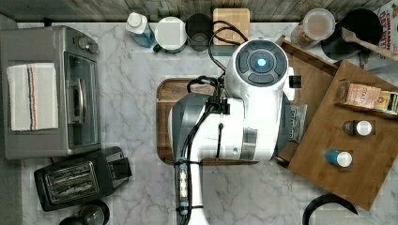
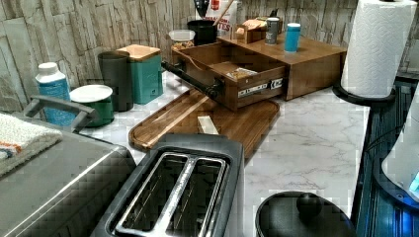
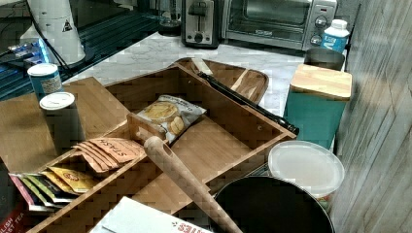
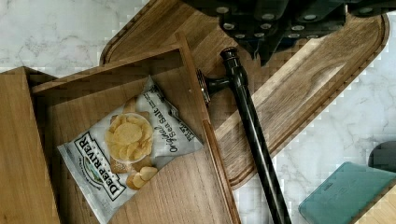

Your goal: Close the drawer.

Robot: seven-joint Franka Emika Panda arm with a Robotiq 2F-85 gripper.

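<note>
Drawer (image 3: pixel 214 136) open, chip bag (image 4: pixel 128 147) inside, black handle bar (image 4: pixel 252 126) over cutting board (image 2: pixel 237 123). End effector (image 4: pixel 261 51) just above the bar; fingers closed.

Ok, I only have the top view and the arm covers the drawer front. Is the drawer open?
Observer: Yes. In the left view the drawer sticks out of the cabinet with its side rail exposed and its front over the cutting board.
Operator: What can I push on?
Observer: A black bar handle runs across the front. In the wrist view the gripper is close to one end of it.
Operator: Anything inside that could jam?
Observer: Probably not. The right view shows a chip bag lying flat on the floor, below the rim.
</note>
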